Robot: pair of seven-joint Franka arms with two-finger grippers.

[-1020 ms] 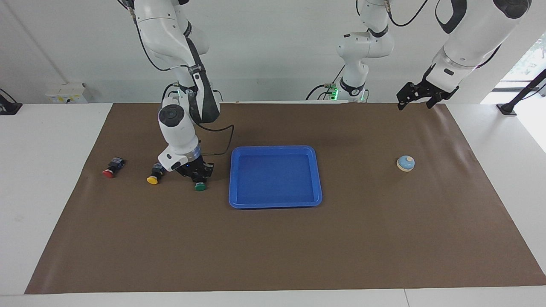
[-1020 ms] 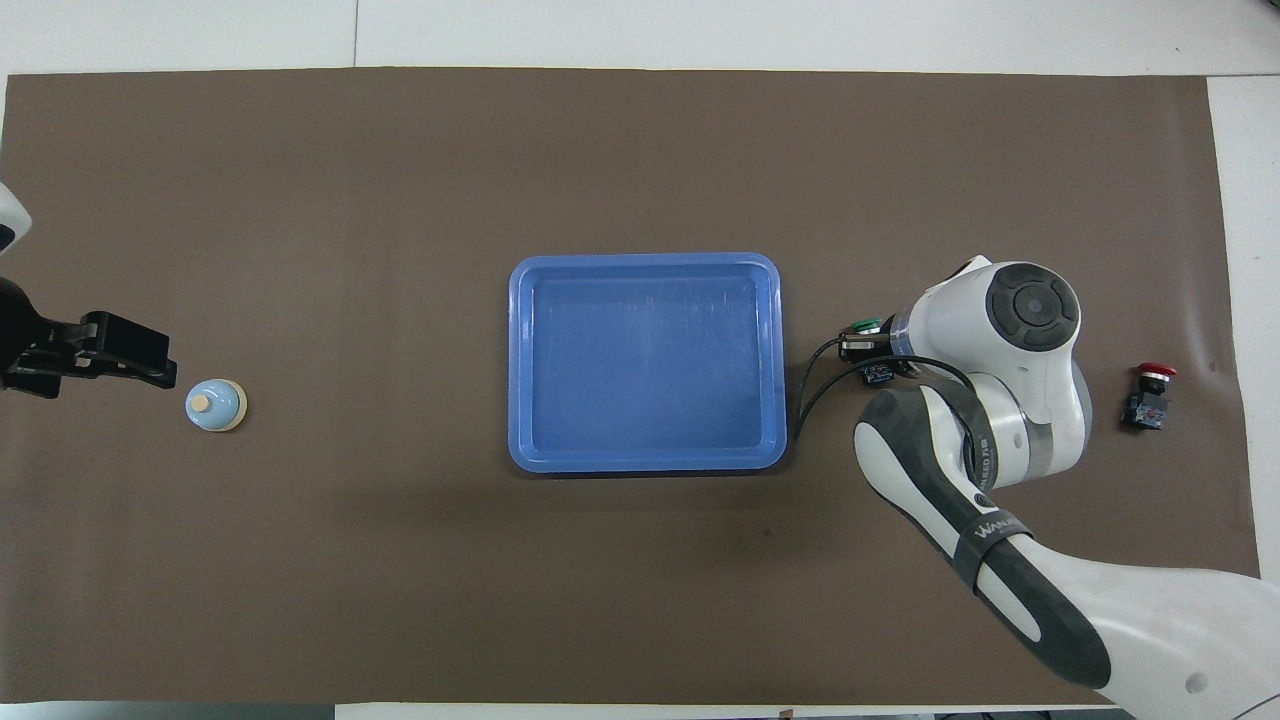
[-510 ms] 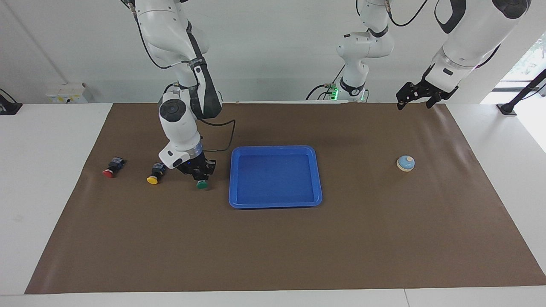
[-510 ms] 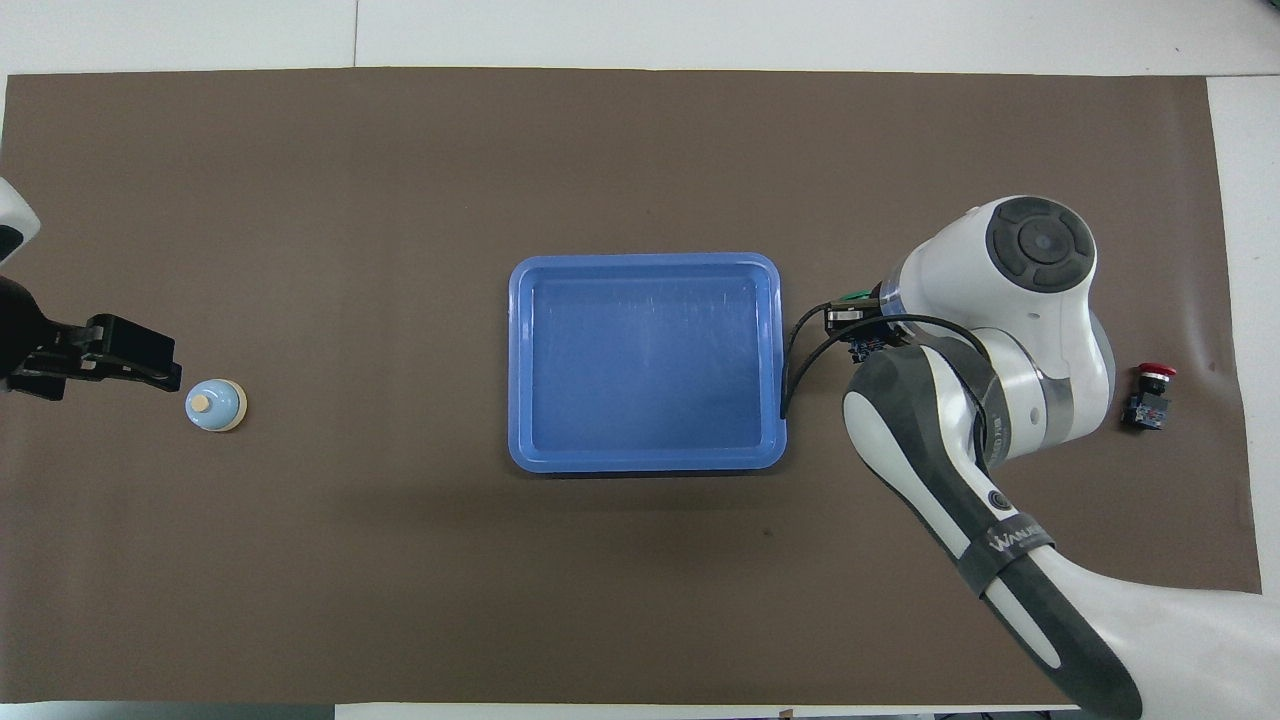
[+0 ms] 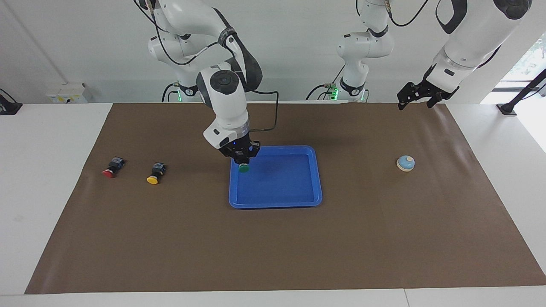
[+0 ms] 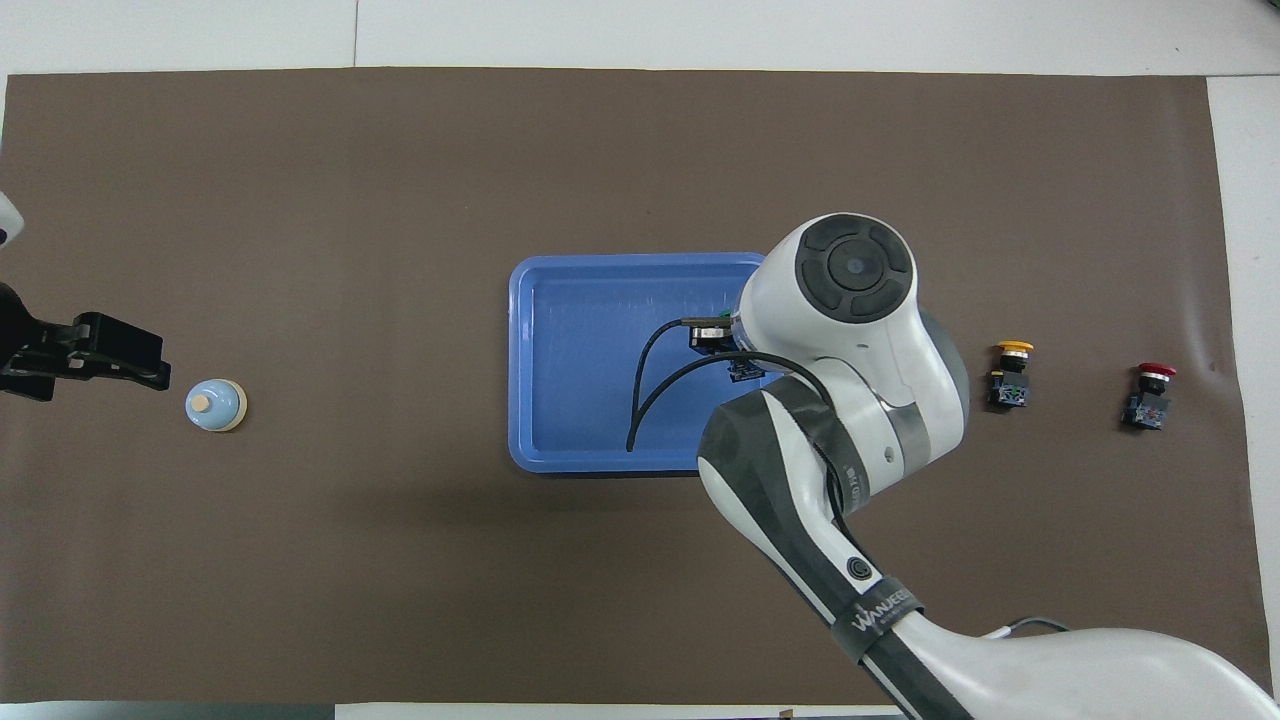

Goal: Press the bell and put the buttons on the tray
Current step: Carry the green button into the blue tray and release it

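Brown matting (image 5: 273, 238) is spread over the white worktop (image 5: 47, 179), and the blue tray (image 5: 318, 179) is seen at its middle. The green button (image 5: 243, 168) is held clamped in the fingers of the right gripper (image 5: 241, 158), which is now raised over the end of the tray toward the right arm's end of the worktop; half a second earlier it was carried low over the mat just beside the yellow button, short of the tray. The yellow button (image 5: 154, 175) and the red button (image 5: 111, 168) are left lying on the mat where they were, well apart from the tray toward the right arm's end, the yellow one between the red one and the tray. The bell (image 5: 405, 163) is unmoved on the mat toward the left arm's end. The left gripper (image 5: 416, 99) is held waiting in the air at that end, as before, and its fingers are wide apart.
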